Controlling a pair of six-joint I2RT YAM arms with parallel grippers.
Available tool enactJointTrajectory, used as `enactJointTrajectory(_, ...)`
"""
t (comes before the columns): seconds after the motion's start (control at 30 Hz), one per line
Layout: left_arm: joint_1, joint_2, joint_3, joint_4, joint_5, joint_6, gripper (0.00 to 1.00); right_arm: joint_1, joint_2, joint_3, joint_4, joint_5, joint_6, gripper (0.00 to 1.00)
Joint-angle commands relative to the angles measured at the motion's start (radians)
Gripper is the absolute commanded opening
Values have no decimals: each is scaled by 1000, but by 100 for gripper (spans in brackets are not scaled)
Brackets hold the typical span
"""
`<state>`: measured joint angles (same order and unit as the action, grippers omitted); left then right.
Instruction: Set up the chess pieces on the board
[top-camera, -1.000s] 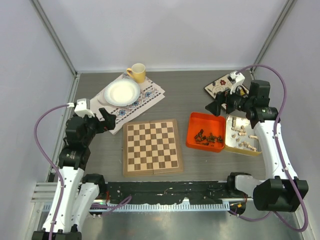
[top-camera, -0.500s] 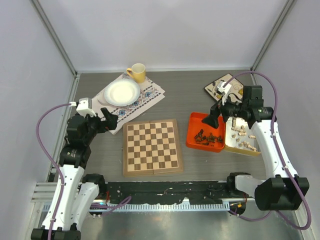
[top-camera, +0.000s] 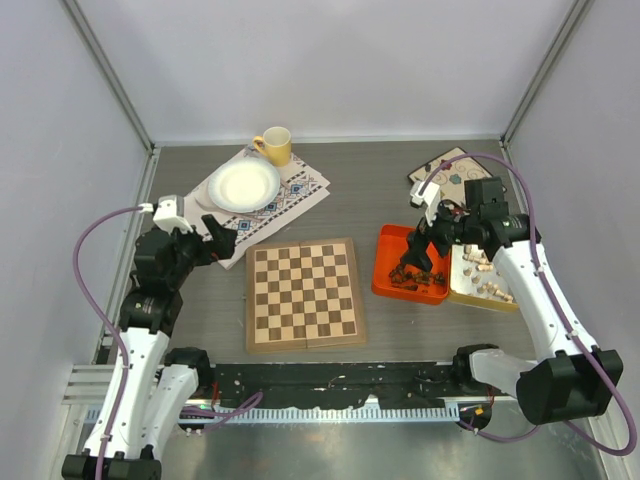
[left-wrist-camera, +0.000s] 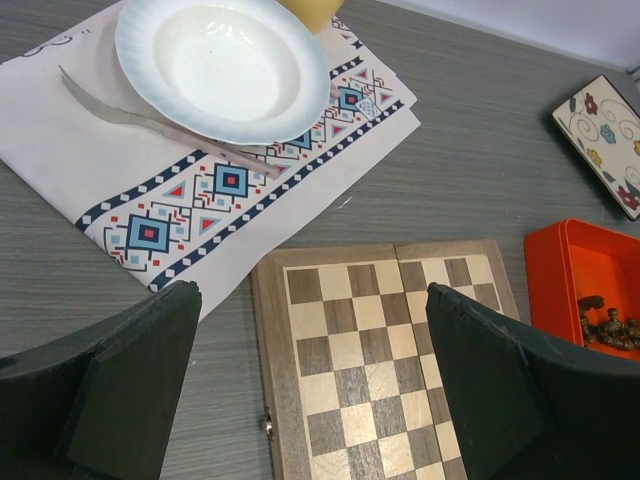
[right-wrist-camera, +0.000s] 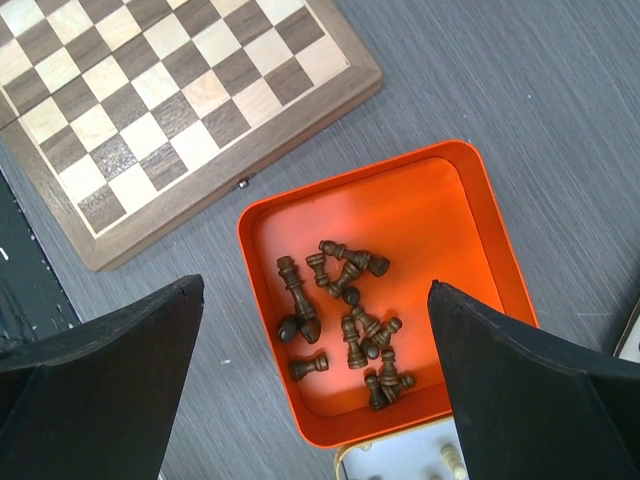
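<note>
The wooden chessboard (top-camera: 304, 294) lies flat mid-table with no pieces on it; it also shows in the left wrist view (left-wrist-camera: 380, 360) and the right wrist view (right-wrist-camera: 170, 110). Several dark chess pieces (right-wrist-camera: 345, 310) lie tumbled in an orange tray (top-camera: 395, 240). Pale pieces (top-camera: 483, 265) lie in a yellow tray (top-camera: 500, 302) beside it. My right gripper (top-camera: 418, 252) hangs open and empty above the orange tray (right-wrist-camera: 400, 190), its fingers (right-wrist-camera: 520, 400) spread on either side of the dark pieces. My left gripper (top-camera: 222, 240) is open and empty, left of the board's far corner.
A patterned cloth (top-camera: 290, 190) at the back left carries a white plate (top-camera: 244, 185), a fork (left-wrist-camera: 150, 120) and a yellow cup (top-camera: 275, 146). A floral square plate (top-camera: 450, 170) lies at the back right. Grey walls close in three sides.
My right gripper has swung from the back right, near the floral plate, leftward and nearer until it is over the orange tray. My left arm has barely moved.
</note>
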<state>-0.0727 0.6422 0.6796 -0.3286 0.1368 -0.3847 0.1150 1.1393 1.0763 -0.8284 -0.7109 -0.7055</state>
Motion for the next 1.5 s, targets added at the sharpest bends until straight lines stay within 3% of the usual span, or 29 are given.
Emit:
enactJointTrajectory(0.0,-4,10,-2,59,26,4,100,20,-26,11,-18,62,-25,100)
enactJointTrajectory(0.73,-6,34,12,5,-45,13,100,80,-18,7,-35,284,101,100)
enactJointTrajectory(0.93,-4,68,24,-6,-42,20,100,80,34,-18,5,356,181,87)
enactJointTrajectory(1.07,-4,60,20,-1,-46,20,100,81,88,-41,72,421,251,66)
enactJointTrajectory(1.2,-4,62,20,0,-42,21,99,98,154,-36,115,418,293,53)
enactJointTrajectory(1.47,-6,53,20,-1,-39,23,100,167,304,-35,169,502,310,43)
